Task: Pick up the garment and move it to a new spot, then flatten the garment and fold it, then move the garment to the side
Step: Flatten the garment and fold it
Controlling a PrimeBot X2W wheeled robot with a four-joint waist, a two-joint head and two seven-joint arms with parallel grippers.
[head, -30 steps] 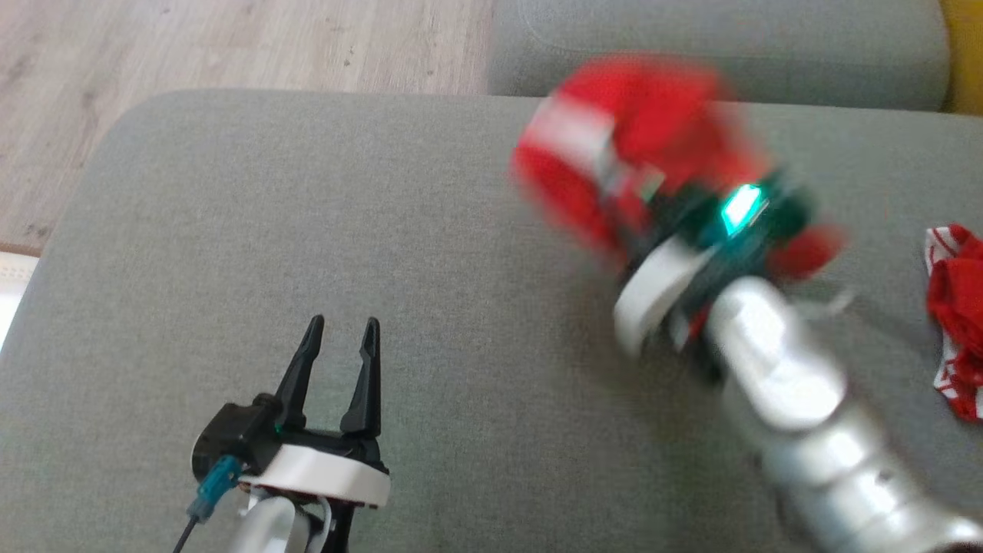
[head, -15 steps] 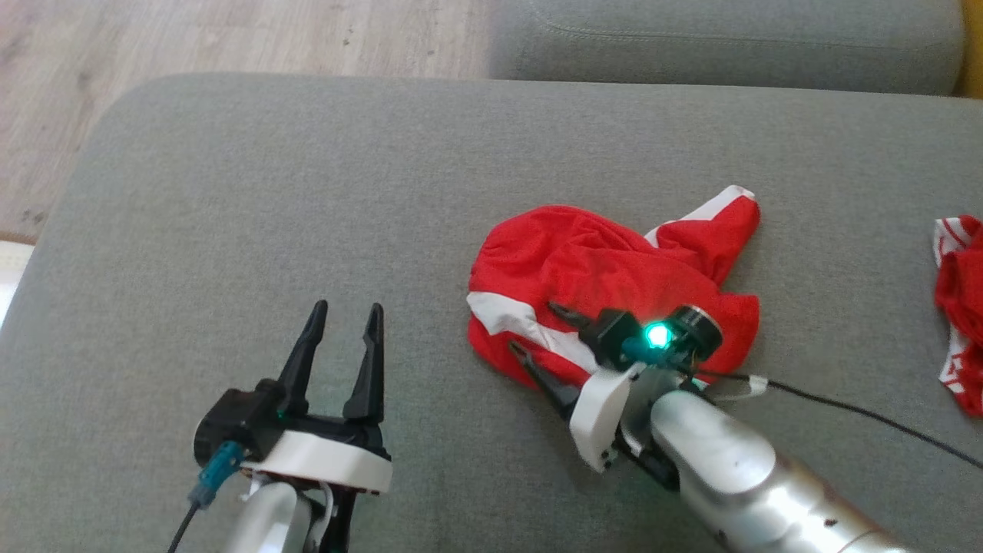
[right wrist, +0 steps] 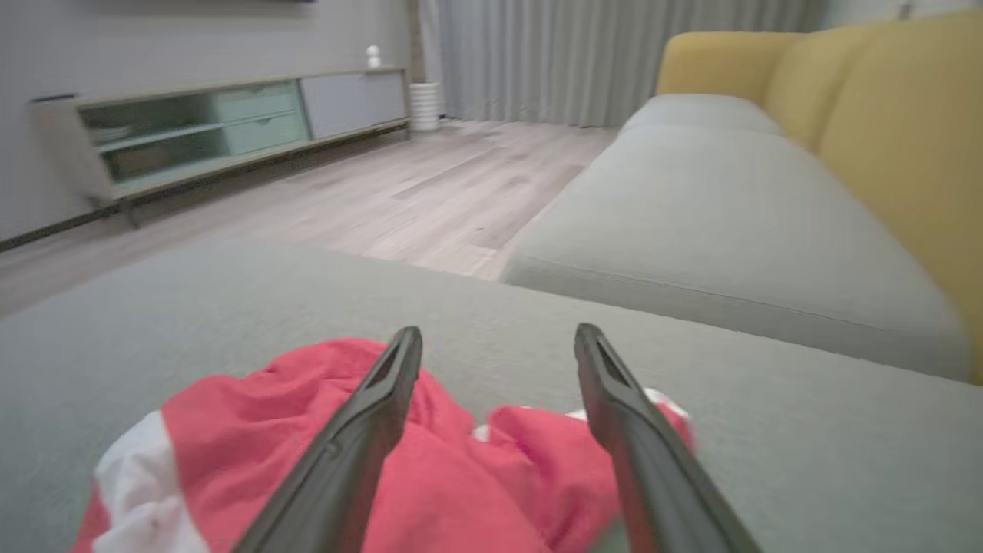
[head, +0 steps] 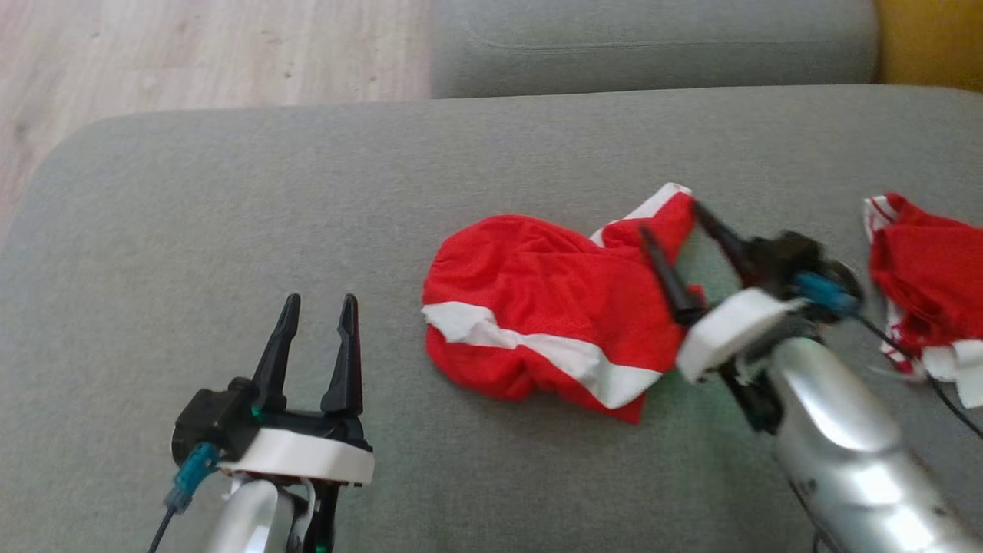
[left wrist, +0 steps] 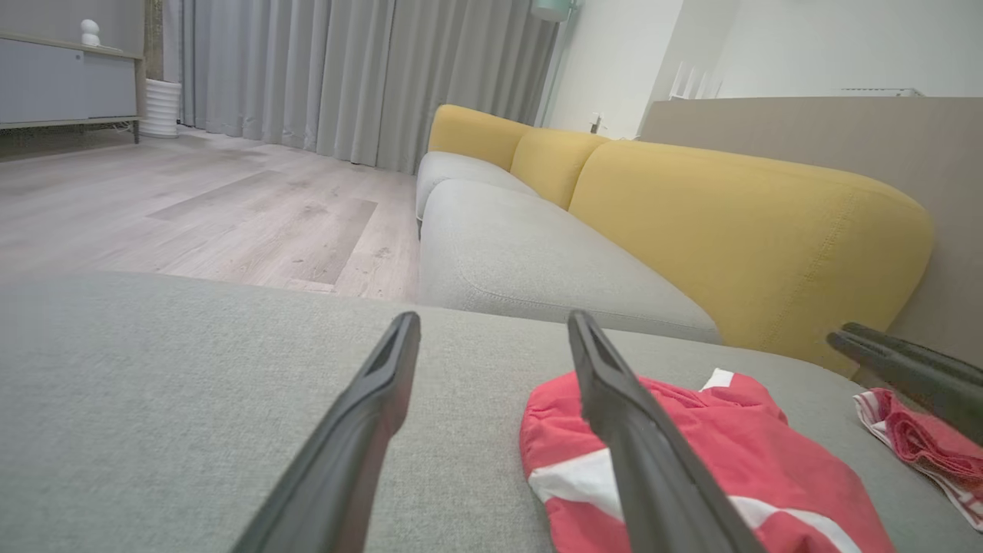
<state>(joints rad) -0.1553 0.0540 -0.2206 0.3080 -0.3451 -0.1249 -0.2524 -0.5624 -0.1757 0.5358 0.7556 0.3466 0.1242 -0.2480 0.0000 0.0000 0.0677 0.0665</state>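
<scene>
Head view: a crumpled red garment (head: 537, 322) with white bands lies mid-cushion on a grey sofa seat (head: 230, 192), free of both arms; the left claw (head: 320, 301) hangs wide open and empty just to its left, while the right claw (head: 670, 219), equally spread and gripping nothing, sits over the garment's far right corner, contact impossible to judge through blur; the move to a new spot looks done, with flattening, folding and the shift aside all left to do; a second red-and-white cloth (head: 929, 269) crowds the right side, bare cushion opens to the left and front, and the seat's rounded left and far edges drop to a wooden floor (head: 192, 46). Left wrist view: the spread fingers frame empty grey fabric, the garment low at right, a yellow backrest (left wrist: 729, 223) walling the far side and the other arm's dark fingers edging in at right. Right wrist view: parted fingers straddle the rumpled red cloth, clasping nothing; beyond it runs clear cushion, then a seam to the next seat, then floor and a low cabinet (right wrist: 230, 123).
</scene>
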